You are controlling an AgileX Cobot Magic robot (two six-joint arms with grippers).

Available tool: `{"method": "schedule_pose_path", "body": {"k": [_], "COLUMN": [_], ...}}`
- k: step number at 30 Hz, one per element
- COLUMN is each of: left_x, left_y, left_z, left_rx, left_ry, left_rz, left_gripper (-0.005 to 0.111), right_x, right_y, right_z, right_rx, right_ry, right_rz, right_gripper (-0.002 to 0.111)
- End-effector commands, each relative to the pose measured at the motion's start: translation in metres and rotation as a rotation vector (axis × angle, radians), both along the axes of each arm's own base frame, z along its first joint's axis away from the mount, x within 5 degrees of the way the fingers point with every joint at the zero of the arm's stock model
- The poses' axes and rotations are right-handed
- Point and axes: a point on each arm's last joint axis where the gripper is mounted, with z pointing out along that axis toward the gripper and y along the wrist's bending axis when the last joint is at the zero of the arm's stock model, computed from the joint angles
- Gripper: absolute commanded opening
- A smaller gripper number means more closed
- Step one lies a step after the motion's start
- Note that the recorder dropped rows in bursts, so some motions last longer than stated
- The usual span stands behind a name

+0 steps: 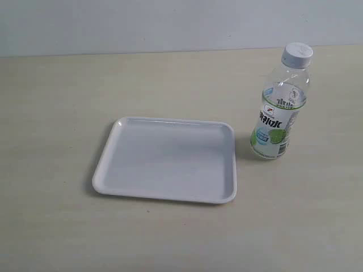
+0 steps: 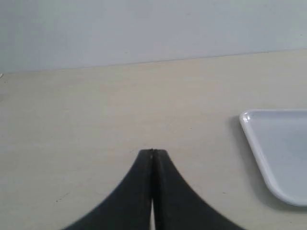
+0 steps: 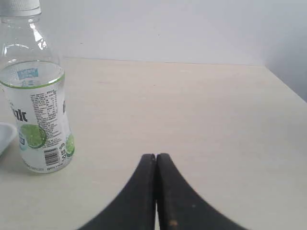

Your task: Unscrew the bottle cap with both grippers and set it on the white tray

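The clear plastic bottle (image 1: 277,113) stood upright just right of the white tray (image 1: 167,160), its ribbed bottle cap (image 1: 297,54) seated on the neck. The tray lay smooth, round-cornered and low-rimmed. The left gripper (image 2: 153,153) and right gripper (image 3: 156,157) had their tapered black fingers pressed together, holding nothing. The table (image 1: 57,113) was pale and matte, perhaps laminate, against a plain wall (image 1: 170,22).
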Motion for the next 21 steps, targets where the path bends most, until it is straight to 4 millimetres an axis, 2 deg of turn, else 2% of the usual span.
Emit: {"method": "schedule_pose_path", "body": {"k": [1, 4, 6, 8, 12, 15, 16, 20, 21], "left_x": [0.000, 0.000, 0.000, 0.000, 0.000, 0.000, 0.000, 0.000, 0.000], "left_y": [0.000, 0.000, 0.000, 0.000, 0.000, 0.000, 0.000, 0.000, 0.000], "left_z": [0.000, 0.000, 0.000, 0.000, 0.000, 0.000, 0.000, 0.000, 0.000], "left_rx": [0.000, 0.000, 0.000, 0.000, 0.000, 0.000, 0.000, 0.000, 0.000], "left_ry": [-0.008, -0.008, -0.008, -0.008, -0.008, -0.008, -0.008, -0.008, -0.008], "left_rz": [0.000, 0.000, 0.000, 0.000, 0.000, 0.000, 0.000, 0.000, 0.000], "left_gripper": [0.000, 0.000, 0.000, 0.000, 0.000, 0.000, 0.000, 0.000, 0.000], "right_x": [0.000, 0.001, 0.002, 0.003, 0.003, 0.002, 0.000, -0.008, -0.004], "right_y": [0.000, -0.002, -0.001, 0.003, 0.006, 0.007, 0.008, 0.014, 0.013], "right_z": [-0.001, 0.005, 0.012, 0.023, 0.038, 0.044, 0.050, 0.072, 0.077], "right_rx": [-0.005, -0.184, -0.224, -0.097, -0.073, 0.102, 0.149, 0.116, 0.120], "right_ry": [-0.001, -0.030, -0.104, -0.259, -0.433, -0.522, -0.599, -0.851, -0.821], "right_rz": [-0.004, 0.014, 0.028, 0.044, 0.068, 0.075, 0.094, 0.174, 0.169], "right_gripper": [0.000, 0.000, 0.000, 0.000, 0.000, 0.000, 0.000, 0.000, 0.000]}}
